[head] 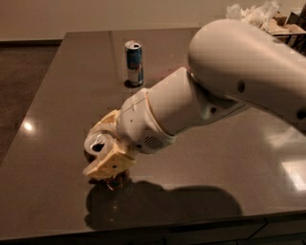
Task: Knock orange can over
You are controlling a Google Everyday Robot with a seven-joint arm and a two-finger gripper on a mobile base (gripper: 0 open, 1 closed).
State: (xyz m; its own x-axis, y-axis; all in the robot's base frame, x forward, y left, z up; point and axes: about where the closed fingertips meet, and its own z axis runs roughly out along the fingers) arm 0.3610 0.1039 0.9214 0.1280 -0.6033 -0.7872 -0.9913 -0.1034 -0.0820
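Note:
The orange can (97,142) stands near the table's front left. Its silver top with the pull-tab opening shows, and a bit of its orange-brown body (115,181) shows below. It leans a little to the left. My gripper (102,143), at the end of the big white arm (224,86), is around the can. One cream finger (108,120) lies behind the can and the other finger (108,164) in front of it, both against its sides. Most of the can's body is hidden by the front finger.
A taller slim blue-and-silver can (134,62) stands upright at the back of the dark table (57,110). A box with crumpled white paper (260,14) sits at the far right corner. The table's front edge is close below the gripper.

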